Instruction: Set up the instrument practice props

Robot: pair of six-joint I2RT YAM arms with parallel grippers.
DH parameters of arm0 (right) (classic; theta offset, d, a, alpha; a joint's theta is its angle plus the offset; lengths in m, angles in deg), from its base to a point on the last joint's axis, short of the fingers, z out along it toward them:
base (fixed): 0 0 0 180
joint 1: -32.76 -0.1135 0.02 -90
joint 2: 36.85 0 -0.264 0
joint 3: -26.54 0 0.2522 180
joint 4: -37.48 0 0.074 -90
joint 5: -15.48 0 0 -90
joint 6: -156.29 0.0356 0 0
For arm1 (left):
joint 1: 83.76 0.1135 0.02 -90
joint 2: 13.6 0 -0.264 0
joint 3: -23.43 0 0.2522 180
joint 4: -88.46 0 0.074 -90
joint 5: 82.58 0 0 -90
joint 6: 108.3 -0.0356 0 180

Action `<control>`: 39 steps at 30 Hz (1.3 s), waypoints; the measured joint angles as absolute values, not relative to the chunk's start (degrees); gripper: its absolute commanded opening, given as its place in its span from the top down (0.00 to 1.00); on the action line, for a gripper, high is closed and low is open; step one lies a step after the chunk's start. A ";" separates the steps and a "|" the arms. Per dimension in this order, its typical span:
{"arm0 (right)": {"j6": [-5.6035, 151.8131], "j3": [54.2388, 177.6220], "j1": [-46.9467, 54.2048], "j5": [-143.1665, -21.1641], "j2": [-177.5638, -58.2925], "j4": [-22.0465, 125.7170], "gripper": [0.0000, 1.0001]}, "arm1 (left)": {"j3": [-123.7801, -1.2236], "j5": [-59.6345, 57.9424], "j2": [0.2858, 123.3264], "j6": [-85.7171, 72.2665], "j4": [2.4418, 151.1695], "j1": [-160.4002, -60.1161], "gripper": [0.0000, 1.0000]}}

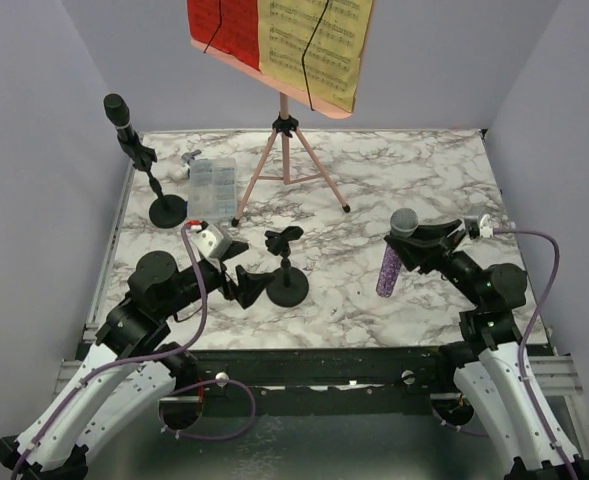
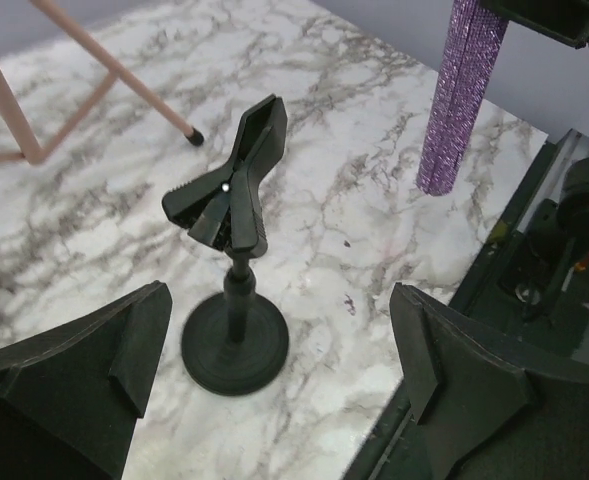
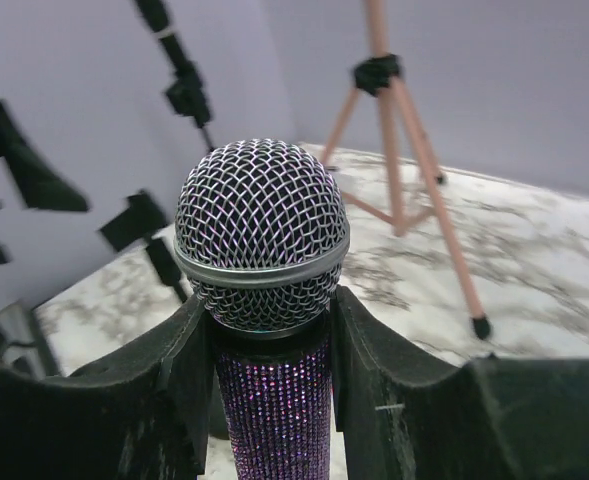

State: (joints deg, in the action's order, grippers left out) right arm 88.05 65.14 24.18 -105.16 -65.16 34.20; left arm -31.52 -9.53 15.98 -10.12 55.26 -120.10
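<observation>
Two right gripper (image 3: 271,350) fingers clamp the purple glitter microphone (image 3: 262,220) upright at centre right, bare marble table (image 1: 424,170) around it; the left gripper (image 2: 279,345) gapes wide near the mid-frame mic holder (image 2: 232,200)

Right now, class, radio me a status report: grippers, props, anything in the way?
Left gripper open, facing the empty mic holder. Right gripper shut on purple glitter microphone, upright. Nothing between microphone and holder.
</observation>
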 measured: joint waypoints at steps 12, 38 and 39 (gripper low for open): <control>99.17 68.94 23.98 -134.18 -74.69 17.09 0.99 | -27.43 -14.52 22.39 -28.37 68.05 -120.03 0.01; 102.15 66.67 23.98 -140.30 -73.10 11.51 0.99 | -23.26 -22.26 30.61 -32.09 82.84 -114.74 0.44; 102.32 66.67 23.98 -140.41 -73.67 11.30 0.99 | -23.28 -22.43 31.06 -32.11 82.82 -114.61 0.53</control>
